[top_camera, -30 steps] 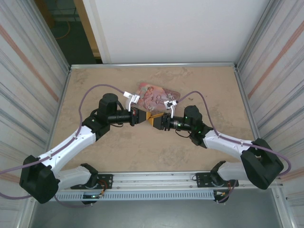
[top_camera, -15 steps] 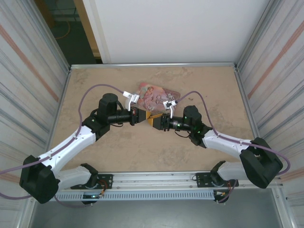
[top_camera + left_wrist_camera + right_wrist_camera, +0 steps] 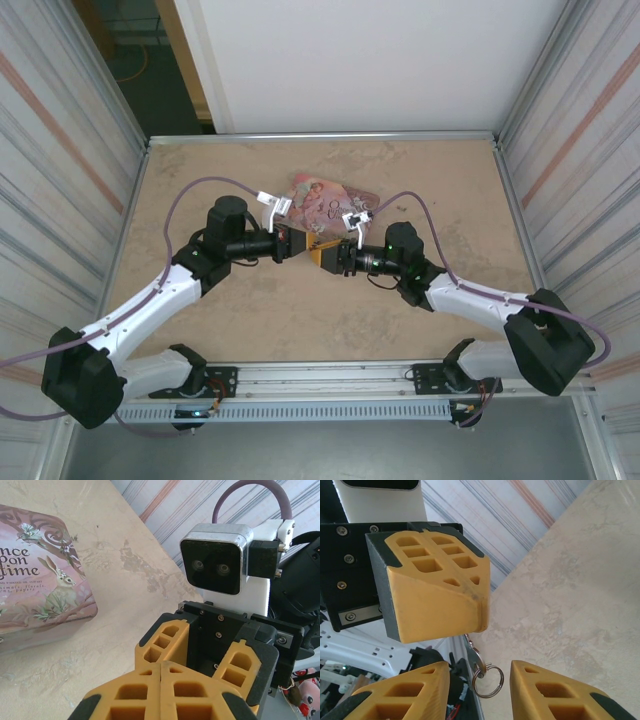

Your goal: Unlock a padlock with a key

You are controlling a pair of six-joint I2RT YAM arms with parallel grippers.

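Observation:
The thin metal key (image 3: 479,666) hangs from the pinched tips of my left gripper (image 3: 482,600), with a small split ring (image 3: 488,681) dangling from its head. My left gripper (image 3: 300,243) is shut on the key's upper end, tip to tip with my right gripper (image 3: 322,252) at mid table. In the left wrist view the left gripper's (image 3: 161,666) yellow fingers press together. My right gripper (image 3: 480,667) is open, one finger on each side of the key and ring, touching neither. The padlock is out of view.
A pink illustrated tin (image 3: 330,198) lies flat on the table just beyond both grippers, also seen as the pink tin (image 3: 35,575) in the left wrist view. Flat striped walls (image 3: 60,150) close in both sides. Bare beige tabletop (image 3: 300,320) lies around the arms.
The right arm has edged slightly left toward the left gripper, and its jaws stand a little narrower. The left arm has held still.

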